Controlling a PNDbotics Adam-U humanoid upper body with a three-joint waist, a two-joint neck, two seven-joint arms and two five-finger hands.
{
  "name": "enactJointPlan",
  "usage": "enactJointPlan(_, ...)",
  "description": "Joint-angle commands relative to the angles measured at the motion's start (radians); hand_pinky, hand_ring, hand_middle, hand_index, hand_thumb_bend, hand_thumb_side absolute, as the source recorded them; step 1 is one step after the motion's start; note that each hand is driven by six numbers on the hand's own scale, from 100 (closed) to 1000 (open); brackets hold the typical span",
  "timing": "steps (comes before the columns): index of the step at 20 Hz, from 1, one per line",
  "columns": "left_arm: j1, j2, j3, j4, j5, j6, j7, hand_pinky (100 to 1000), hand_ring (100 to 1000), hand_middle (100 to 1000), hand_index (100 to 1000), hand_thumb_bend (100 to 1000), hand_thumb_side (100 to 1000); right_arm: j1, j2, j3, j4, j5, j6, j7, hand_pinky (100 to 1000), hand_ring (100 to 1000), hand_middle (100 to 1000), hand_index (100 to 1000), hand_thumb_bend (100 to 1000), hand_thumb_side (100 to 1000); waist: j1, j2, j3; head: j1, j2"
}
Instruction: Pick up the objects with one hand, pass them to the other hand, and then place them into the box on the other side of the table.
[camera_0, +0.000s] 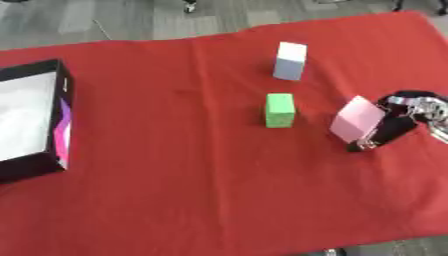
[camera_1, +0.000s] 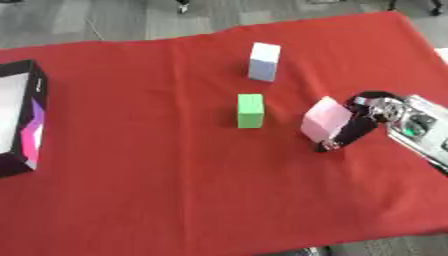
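I have the pink block (camera_0: 357, 120) at the right side of the table, tilted, with my right hand (camera_1: 360, 121) against its right face; the fingers curl down around it and the dark fingertips (camera_0: 363, 146) reach the cloth just below the block, so I read the hand as gripping the pink block. The forearm comes in from the right edge of the view. Just to the left of the pink block stands the green block (camera_0: 280, 110), upright and apart from it. Beyond the green one, farther up the table, stands the white block (camera_0: 290, 61), also upright and on its own. All three sit on the red cloth (camera_0: 192, 190). Far across at the left edge lies the box (camera_0: 63, 117), black-walled with a pale inside. My left hand shows in neither view.
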Motion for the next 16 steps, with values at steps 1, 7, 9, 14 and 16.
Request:
enactJointPlan(1,-0.015,0.029,0.003,-0.021,0.004,-0.001,0.002,845,858,844,896,497,756,-0.021,-0.015,-0.016,-0.015,-0.044,0.028,-0.024,867,810,580,699,551,157,0.013,0.002,0.002,-0.003,-0.001)
enactJointPlan(7,-0.01,0.034,0.002,-0.033,0.005,-0.001,0.002,846,859,844,896,493,757,-0.025,-0.005,-0.037,-0.053,-0.181,0.045,-0.125,848,744,520,638,425,127,0.012,0.0,0.002,0.007,-0.001)
enactJointPlan(9,-0.009,0.035,0.003,-0.035,0.004,0.0,0.002,846,863,843,896,495,755,-0.022,-0.008,-0.044,-0.073,-0.222,0.047,-0.157,840,733,509,626,405,105,0.01,-0.001,0.001,0.012,-0.001)
enactJointPlan(14,-0.006,0.042,0.002,-0.044,0.001,0.0,0.003,844,866,846,894,498,753,-0.012,-0.014,-0.079,-0.129,-0.306,0.04,-0.209,836,720,503,621,380,100,0.007,-0.006,-0.002,0.02,-0.001)
enactJointPlan(16,-0.003,0.049,0.002,-0.059,-0.001,-0.002,0.001,842,866,845,891,500,749,-0.015,-0.005,-0.107,-0.171,-0.334,0.017,-0.223,836,714,505,624,373,100,0.007,-0.009,-0.003,0.025,-0.001)
